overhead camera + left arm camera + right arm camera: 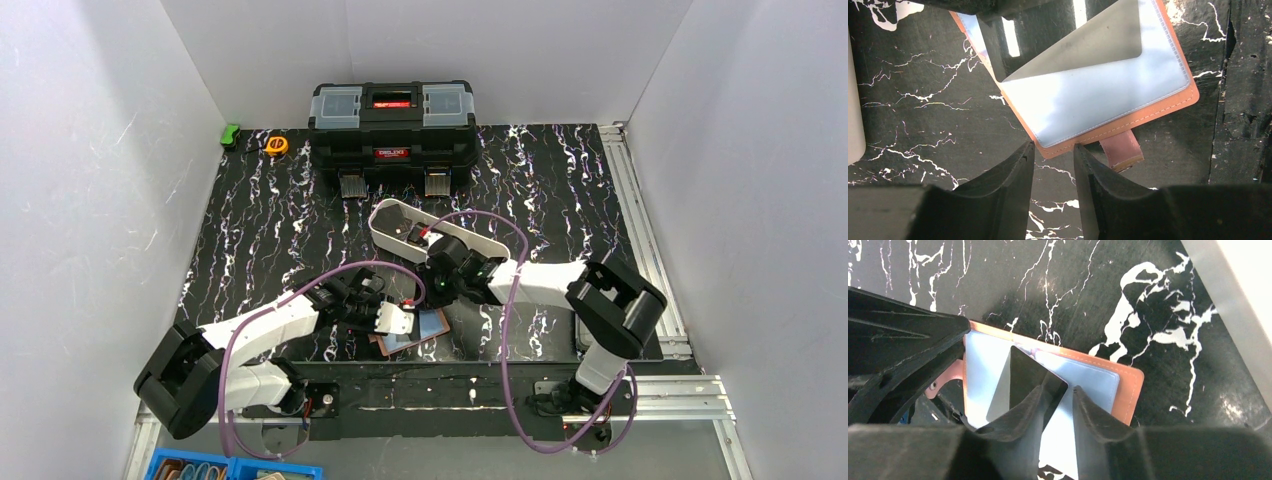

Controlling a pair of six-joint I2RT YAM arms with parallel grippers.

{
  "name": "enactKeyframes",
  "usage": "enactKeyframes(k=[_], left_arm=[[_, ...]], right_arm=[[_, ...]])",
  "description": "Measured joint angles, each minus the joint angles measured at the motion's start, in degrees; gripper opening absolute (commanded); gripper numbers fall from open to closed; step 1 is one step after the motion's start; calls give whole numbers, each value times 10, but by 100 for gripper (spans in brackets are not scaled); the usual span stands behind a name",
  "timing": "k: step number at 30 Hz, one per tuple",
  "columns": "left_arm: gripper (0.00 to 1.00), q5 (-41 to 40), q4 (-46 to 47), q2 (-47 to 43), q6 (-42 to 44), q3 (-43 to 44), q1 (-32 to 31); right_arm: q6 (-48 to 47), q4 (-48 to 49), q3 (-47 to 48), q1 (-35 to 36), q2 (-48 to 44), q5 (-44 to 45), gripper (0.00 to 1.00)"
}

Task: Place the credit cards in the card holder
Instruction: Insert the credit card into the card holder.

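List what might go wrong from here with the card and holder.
The card lies skewed across the clear pocket of the holder. With the right gripper open, it may slip off or jam on a corner. The left gripper straddles only one holder corner, so a push could spin the holder. The grippers sit close and might collide.

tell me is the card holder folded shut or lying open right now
Open. The card holder lies spread flat on the table, its clear-window inside facing up, and its snap tab sticks out unfastened.
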Motion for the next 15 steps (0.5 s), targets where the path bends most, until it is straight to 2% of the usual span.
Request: enactKeyframes(k=[7, 15], left_arm=[[32, 0, 0, -2, 0, -1, 0], [31, 0, 0, -3, 0, -2, 0]], right_arm=[[13, 19, -73, 1, -78, -28, 43], [15, 23, -83, 42, -76, -22, 43]])
